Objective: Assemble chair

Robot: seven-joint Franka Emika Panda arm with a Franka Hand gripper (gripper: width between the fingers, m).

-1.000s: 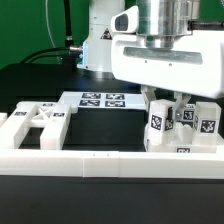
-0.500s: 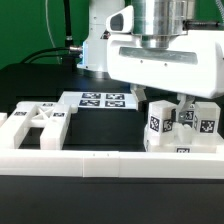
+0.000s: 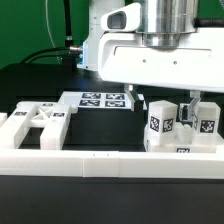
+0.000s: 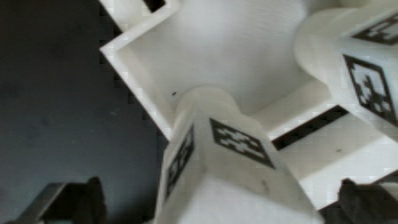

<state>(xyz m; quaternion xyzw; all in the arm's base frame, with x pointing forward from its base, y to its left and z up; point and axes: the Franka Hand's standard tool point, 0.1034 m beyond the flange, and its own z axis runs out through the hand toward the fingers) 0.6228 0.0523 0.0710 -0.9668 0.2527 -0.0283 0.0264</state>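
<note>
There's the gripper (image 3: 166, 104), fingers spread wide and clamping nothing, either side of an upright, tag-marked white chair leg (image 3: 160, 124) at the exterior view's right, slotted panel (image 3: 35, 125) flat at its left.

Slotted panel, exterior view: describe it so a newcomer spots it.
Find the long white rail nearest the camera. Just behind its end on the exterior view's left lies the slotted panel. Only it lies flat with triangular cut-outs; the tagged blocks at the rail's other end stand upright.
</note>
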